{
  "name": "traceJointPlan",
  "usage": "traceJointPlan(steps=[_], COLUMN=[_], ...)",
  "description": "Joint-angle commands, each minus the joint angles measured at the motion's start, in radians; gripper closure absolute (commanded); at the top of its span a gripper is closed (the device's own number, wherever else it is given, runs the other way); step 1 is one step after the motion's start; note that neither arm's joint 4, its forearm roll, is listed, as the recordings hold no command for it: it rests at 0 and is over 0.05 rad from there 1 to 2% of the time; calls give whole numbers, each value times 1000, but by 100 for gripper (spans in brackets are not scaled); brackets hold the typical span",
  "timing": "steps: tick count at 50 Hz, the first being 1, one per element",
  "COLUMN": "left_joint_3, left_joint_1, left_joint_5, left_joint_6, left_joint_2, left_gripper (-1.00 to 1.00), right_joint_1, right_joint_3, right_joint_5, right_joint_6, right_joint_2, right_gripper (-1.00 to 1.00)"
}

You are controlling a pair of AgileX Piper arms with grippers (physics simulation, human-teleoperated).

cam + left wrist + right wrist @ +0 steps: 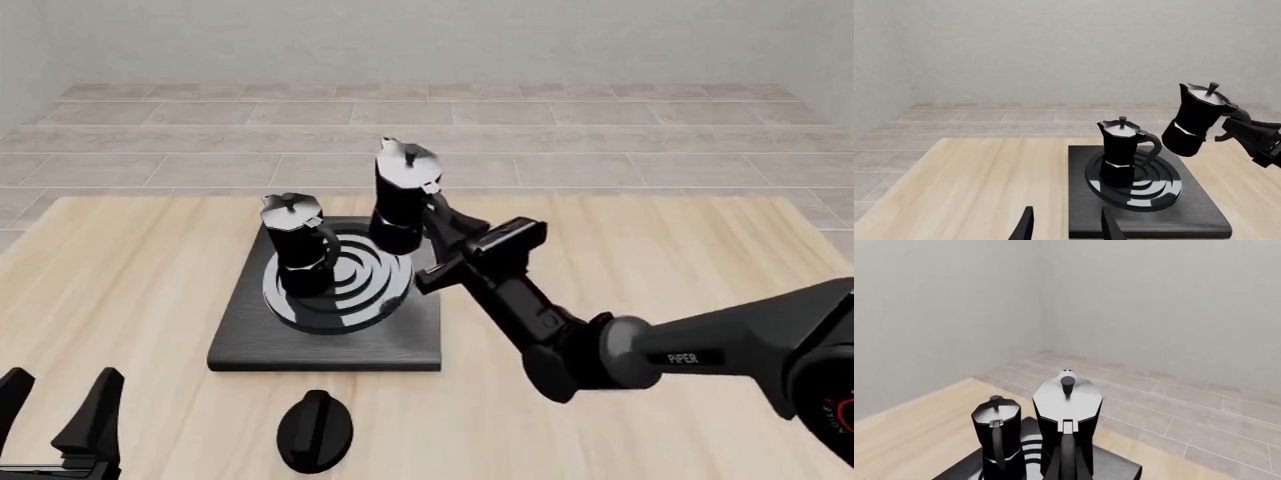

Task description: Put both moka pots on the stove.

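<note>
One moka pot (296, 250) stands upright on the ring burner of the black stove (254, 340), towards its left side. The pot (1121, 152) and the stove (1154, 215) also show in the left wrist view. My right gripper (441, 222) is shut on the handle of the second moka pot (400, 195) and holds it tilted just above the stove's far right part. That held pot shows as well in the left wrist view (1197, 120) and the right wrist view (1067, 415), beside the standing pot (996, 435). My left gripper (60, 415) is open and holds nothing, near the table's front left corner.
A flat black oval knob (315, 430) lies on the wooden table in front of the stove. The right arm (641, 350) reaches in across the table's right half. The table's far edge runs behind the stove, with tiled floor and a wall beyond.
</note>
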Motion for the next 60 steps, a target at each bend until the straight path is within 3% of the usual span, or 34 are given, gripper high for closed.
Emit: traceJointPlan(steps=[1,22,60], left_joint_3=[0,0,0], left_joint_1=[0,0,0], left_joint_5=[0,0,0], left_joint_6=[0,0,0], left_joint_2=[0,0,0], left_gripper=[-100,-100,-100], right_joint_1=[7,-10,6], right_joint_3=[-83,-166,-183], right_joint_5=[15,59,81], right_joint_6=[-14,-26,-11], right_joint_2=[39,121,166], right_gripper=[100,100,100])
